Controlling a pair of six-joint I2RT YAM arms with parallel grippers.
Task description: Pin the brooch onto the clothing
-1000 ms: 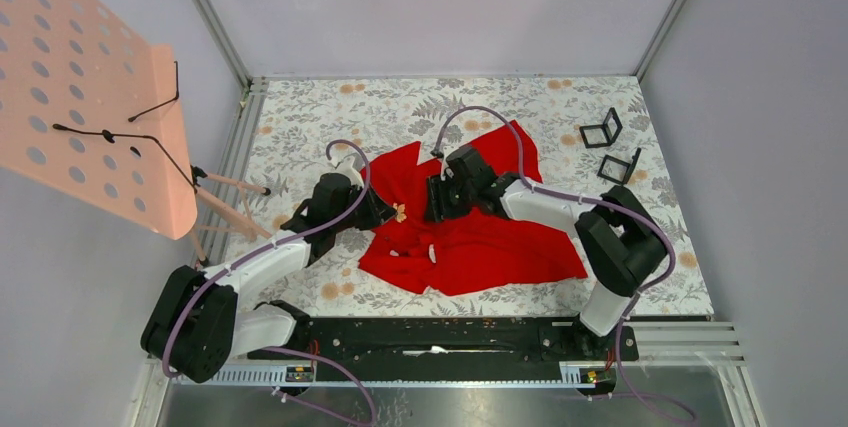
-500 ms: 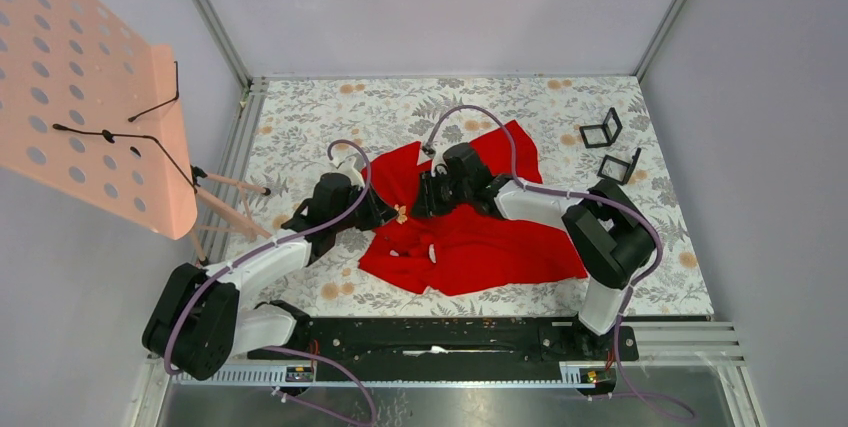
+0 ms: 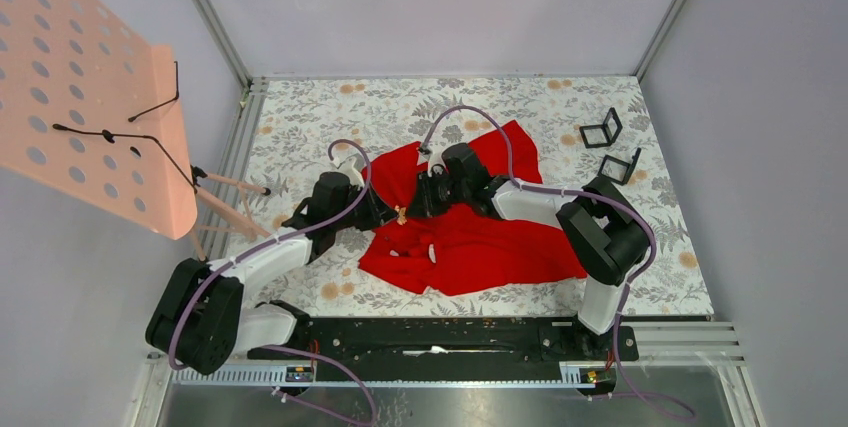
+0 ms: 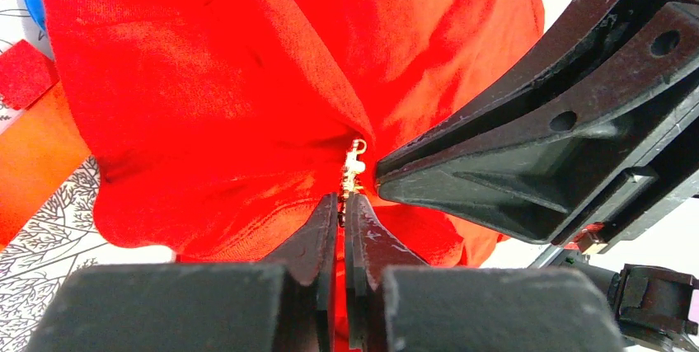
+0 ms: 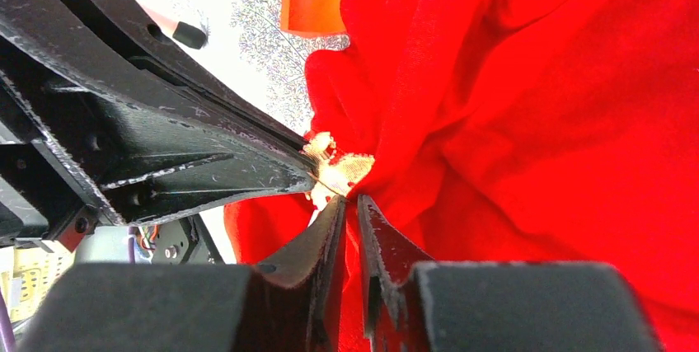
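Observation:
The red shirt [image 3: 480, 237] lies crumpled on the floral cloth in the middle. A small gold brooch [image 3: 400, 214] sits at its left edge, between the two grippers. My left gripper [image 3: 388, 213] is shut on the lower end of the brooch [image 4: 353, 172], its tips [image 4: 342, 199] above the red fabric [image 4: 206, 80]. My right gripper [image 3: 414, 203] comes from the right and is closing at the brooch [image 5: 338, 172]. Its tips [image 5: 352, 202] almost touch the left gripper's fingers [image 5: 165, 162].
Two small black frames [image 3: 600, 130] [image 3: 620, 165] stand at the back right. An orange pegboard [image 3: 80, 87] on wooden legs [image 3: 225, 202] stands at the left. An orange strip [image 5: 311, 12] lies on the cloth beyond the shirt.
My right gripper has moved left across the shirt, right up to the brooch and the left gripper. The left gripper has barely moved.

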